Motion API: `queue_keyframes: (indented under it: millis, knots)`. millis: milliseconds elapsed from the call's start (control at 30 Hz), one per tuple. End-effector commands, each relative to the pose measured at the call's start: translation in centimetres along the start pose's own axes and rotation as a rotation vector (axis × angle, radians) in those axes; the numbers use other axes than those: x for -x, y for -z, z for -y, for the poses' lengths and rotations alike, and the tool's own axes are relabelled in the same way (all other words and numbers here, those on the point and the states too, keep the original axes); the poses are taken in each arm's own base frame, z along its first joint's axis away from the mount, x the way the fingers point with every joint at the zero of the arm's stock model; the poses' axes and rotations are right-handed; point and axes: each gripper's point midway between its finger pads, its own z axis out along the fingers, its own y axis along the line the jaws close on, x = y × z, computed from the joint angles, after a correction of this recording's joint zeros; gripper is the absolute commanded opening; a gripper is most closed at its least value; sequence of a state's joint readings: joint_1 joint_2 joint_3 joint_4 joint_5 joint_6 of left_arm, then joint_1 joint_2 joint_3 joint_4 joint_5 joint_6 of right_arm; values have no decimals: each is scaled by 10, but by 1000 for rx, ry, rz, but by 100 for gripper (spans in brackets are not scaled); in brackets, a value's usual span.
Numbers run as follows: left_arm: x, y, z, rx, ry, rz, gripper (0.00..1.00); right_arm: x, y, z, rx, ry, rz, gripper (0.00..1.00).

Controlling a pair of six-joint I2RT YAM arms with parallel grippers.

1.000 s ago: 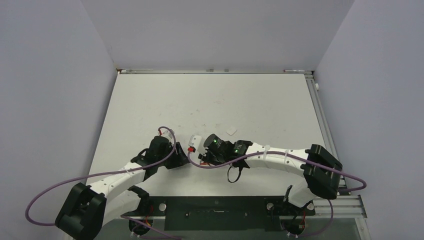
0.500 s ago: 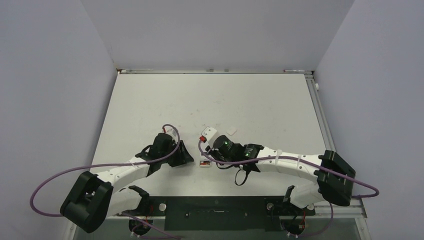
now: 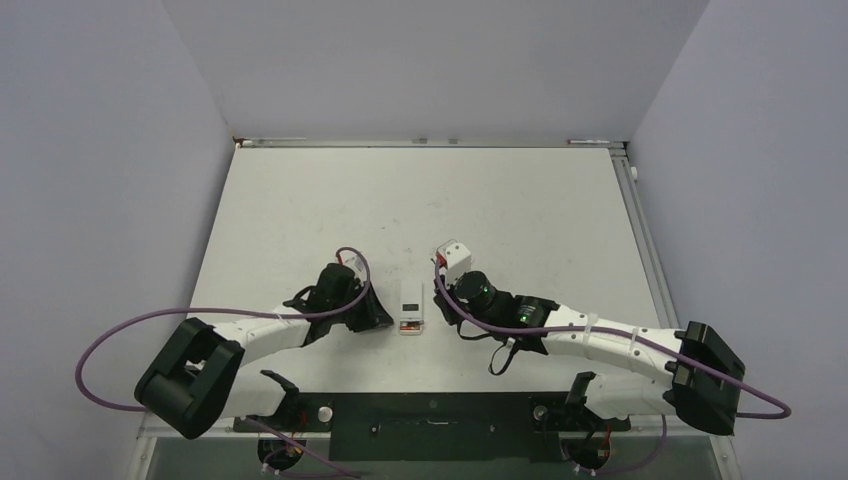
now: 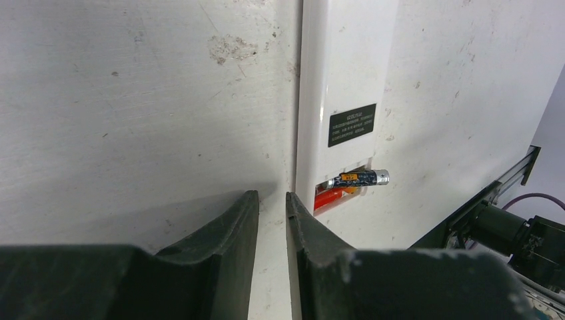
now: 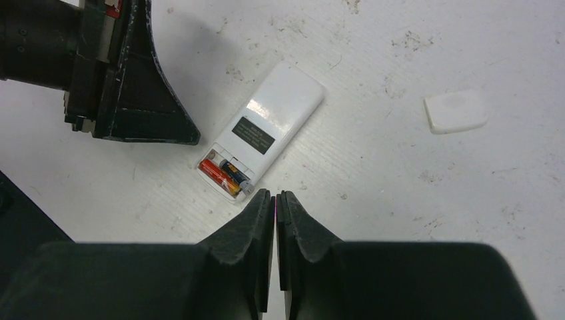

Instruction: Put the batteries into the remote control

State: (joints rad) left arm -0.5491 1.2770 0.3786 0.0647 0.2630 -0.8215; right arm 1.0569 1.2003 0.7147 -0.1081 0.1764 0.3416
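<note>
The remote control (image 3: pixel 411 304) lies back up on the table between my grippers, its dark recess at the near end. In the left wrist view the reddish battery (image 4: pixel 331 198) sits in the recess. The dark battery (image 4: pixel 356 178) lies askew over it, its pale end past the remote's edge. Both batteries show in the right wrist view, the reddish one (image 5: pixel 214 172) and the dark one (image 5: pixel 234 176). My left gripper (image 4: pixel 272 195) is nearly shut on nothing, just left of the remote (image 4: pixel 346 80). My right gripper (image 5: pixel 274 193) is shut and empty, just short of the battery end.
A small white flat piece (image 5: pixel 456 110) lies on the table right of the remote (image 5: pixel 276 117). My left gripper's black fingers (image 5: pixel 133 100) stand close on the remote's other side. The table's near edge with a black rail (image 3: pixel 430 410) lies behind both wrists.
My right gripper has risen and turned away from the remote, which now lies uncovered. My left gripper has shifted slightly and stays beside it.
</note>
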Motion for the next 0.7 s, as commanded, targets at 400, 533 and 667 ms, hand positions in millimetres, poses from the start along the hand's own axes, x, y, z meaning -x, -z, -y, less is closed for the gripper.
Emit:
queue_keyframes:
  millis: [400, 533, 667]
  knots:
    - [-5, -15, 13, -2, -16, -38, 12, -5, -17, -13, 55, -298, 40, 35]
    - [-6, -16, 18, -11, -22, -43, 11, -15, -25, -9, 15, -342, -14, 30]
    - [-8, -17, 23, -17, -28, -46, 10, -26, -34, -7, -8, -363, -69, 28]
